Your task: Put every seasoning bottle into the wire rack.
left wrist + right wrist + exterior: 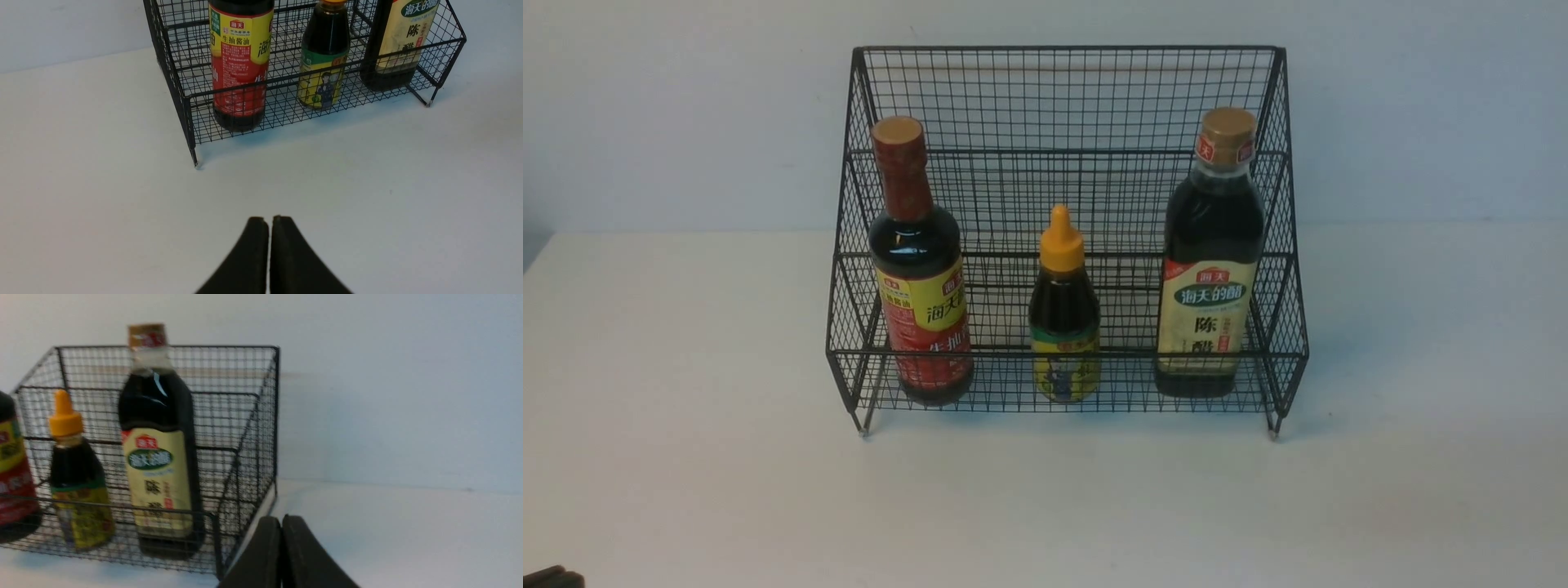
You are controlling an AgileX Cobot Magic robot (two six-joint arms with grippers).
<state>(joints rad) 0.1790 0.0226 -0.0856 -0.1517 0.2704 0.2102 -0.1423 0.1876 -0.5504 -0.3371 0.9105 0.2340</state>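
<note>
White tabletop point(686, 490) and a pale wall behind, and right in the middle of it stands the wire rack point(1066, 98), with all three seasoning bottles upright on its lower front tier. On my left sits the tall round bottle point(920, 278) with the red-yellow label, in the centre the small bottle point(1063, 318) with the orange nozzle cap, and on my right the squarish bottle point(1211, 269) with the cream label and gold cap. They stand well apart from one another, none leaning, none on the bare table. Out from there, my left gripper point(269, 222) hangs over open table in front of the rack's left corner, jaws pressed together and holding nothing. My right gripper point(282, 522) sits well back from the rack's right end, likewise clenched and empty. By my reckoning the placing is done; nothing is left to pick up. What I'd want next is only to keep both arms clear of the mesh and draw away without nudging that right side wall.
</note>
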